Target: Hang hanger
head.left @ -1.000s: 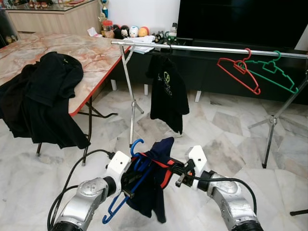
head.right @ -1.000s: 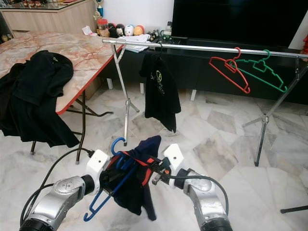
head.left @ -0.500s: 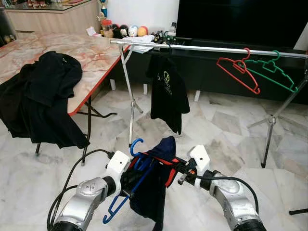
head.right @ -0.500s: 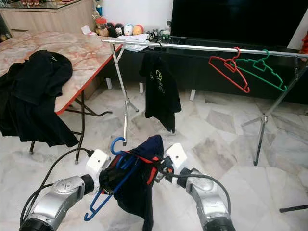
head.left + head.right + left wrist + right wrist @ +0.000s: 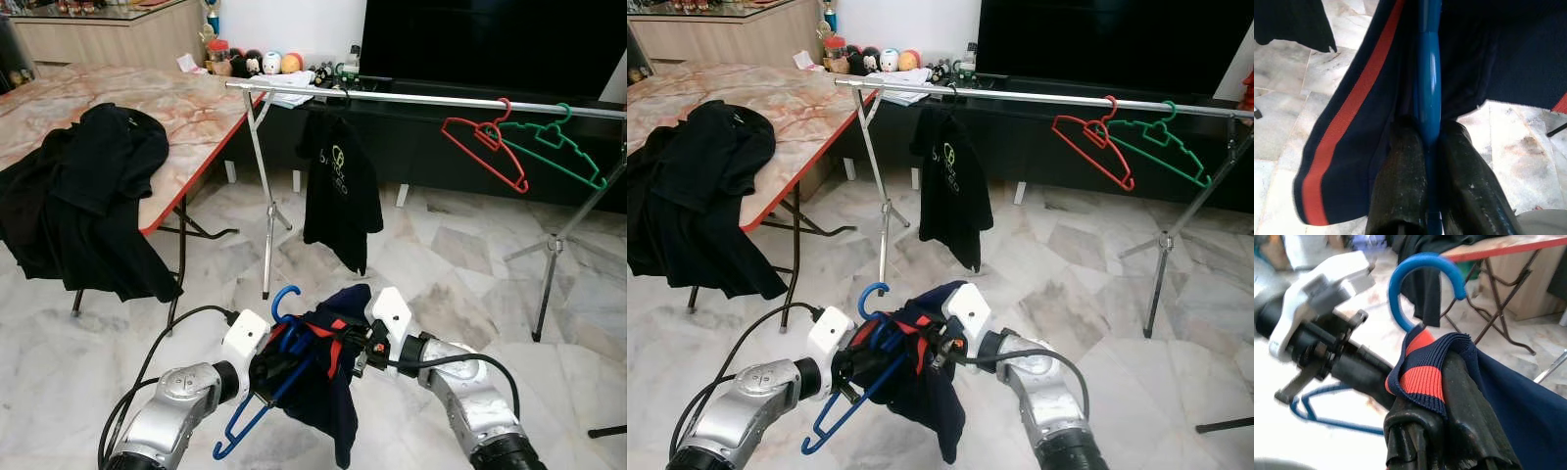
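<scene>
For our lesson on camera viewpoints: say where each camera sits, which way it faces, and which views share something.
Left eye view: head, looking forward and down at both silver arms, the blue hanger and the clothes rail.
Right eye view: same scene, other stereo eye.
Left wrist view: along the left pincer, shut on the hanger.
Right wrist view: along the right pincer, inside the navy shirt collar.
All share the hanger.
</scene>
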Robot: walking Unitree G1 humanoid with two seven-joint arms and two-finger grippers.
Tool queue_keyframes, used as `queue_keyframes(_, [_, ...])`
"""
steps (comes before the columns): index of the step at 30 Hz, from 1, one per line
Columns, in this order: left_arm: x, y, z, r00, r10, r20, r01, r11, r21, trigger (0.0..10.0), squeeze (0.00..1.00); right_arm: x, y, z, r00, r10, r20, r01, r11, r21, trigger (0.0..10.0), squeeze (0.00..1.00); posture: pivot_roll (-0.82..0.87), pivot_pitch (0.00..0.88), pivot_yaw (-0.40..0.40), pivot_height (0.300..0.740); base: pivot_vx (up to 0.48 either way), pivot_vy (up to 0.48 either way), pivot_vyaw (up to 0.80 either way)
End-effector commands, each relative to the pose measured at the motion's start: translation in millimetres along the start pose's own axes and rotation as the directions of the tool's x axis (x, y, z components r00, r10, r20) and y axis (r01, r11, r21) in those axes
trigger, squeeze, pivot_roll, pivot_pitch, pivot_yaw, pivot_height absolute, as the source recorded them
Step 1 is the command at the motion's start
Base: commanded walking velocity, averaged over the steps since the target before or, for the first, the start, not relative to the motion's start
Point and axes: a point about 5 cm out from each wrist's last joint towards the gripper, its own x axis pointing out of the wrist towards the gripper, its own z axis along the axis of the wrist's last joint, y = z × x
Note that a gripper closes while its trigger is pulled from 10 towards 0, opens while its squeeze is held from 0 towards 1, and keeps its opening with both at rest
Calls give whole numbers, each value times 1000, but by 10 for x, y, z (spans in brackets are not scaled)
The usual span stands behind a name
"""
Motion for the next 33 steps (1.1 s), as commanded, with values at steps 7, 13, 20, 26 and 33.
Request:
queue_keyframes(7, [-10,-16,48,1000,-7,26,7,1000,2,10000,0,-3,-74,39,998,-34,-47,30,996,-85,10000,647,87,70,-4,740,0,0,0])
queue_keyframes(13, [-9,-18,49,1000,-9,27,9,1000,0,10000,0,19,-109,112,998,-63,-27,60,993,-106,10000,682,83,68,-3,740,0,0,0])
queue_keyframes(20, [0,-23,50,999,-8,31,8,1000,-3,10000,0,62,-169,192,992,-125,1,124,986,-109,10000,612,83,65,-5,740,0,0,0])
queue_keyframes(26, [7,-25,52,999,-2,39,3,1000,-7,10000,0,30,-181,255,990,-135,29,137,983,-122,10000,608,79,64,-10,740,0,0,0])
queue_keyframes(33, [-9,-75,4,998,-52,20,52,998,18,10000,0,-206,-515,265,926,-377,17,376,919,-116,10000,1000,73,67,-13,740,0,0,0])
